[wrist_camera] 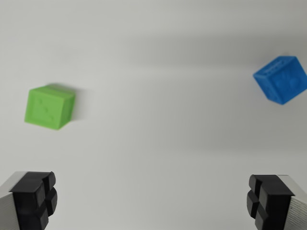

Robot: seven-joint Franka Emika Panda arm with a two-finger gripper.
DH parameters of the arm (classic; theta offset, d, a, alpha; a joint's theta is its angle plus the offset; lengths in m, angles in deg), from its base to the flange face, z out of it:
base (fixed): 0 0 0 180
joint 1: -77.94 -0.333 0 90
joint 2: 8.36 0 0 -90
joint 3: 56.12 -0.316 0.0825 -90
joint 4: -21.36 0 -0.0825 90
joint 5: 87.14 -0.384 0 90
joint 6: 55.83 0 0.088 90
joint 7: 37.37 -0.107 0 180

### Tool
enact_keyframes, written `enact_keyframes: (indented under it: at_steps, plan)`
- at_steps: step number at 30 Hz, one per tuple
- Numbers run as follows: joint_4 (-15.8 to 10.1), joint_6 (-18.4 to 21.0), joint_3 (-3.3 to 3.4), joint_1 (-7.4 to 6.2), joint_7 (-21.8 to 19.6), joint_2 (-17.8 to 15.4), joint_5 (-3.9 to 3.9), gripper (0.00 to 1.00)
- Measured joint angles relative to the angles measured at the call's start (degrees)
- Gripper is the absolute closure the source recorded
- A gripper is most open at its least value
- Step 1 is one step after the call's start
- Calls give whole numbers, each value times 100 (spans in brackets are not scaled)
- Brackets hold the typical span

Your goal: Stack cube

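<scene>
While the camera looks down from the wrist, the gripper [152, 201] hangs above a plain white table [158, 143] with its two fingers spread far apart. One black finger pad [36, 199] shows in the bottom corner on the wrist view's left, and the other pad [266, 199] shows in the bottom corner on the wrist view's right. Nothing sits between them, so the gripper holds nothing. A green cube [49, 106] rests on the table on the wrist view's left, a bit turned. A blue cube [281, 79] rests higher up on the wrist view's right, turned too, near the edge of the view. The two cubes are well apart and do not touch. Both look a little blurry.
</scene>
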Motion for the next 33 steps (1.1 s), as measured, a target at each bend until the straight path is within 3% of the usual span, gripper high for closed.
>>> enact_keyframes:
  at_steps: [20, 33]
  plan:
    - [-7, -3, -4, -5, -22, 14, 0, 0]
    - [-146, -166, -27, -92, -234, 66, 2, 0]
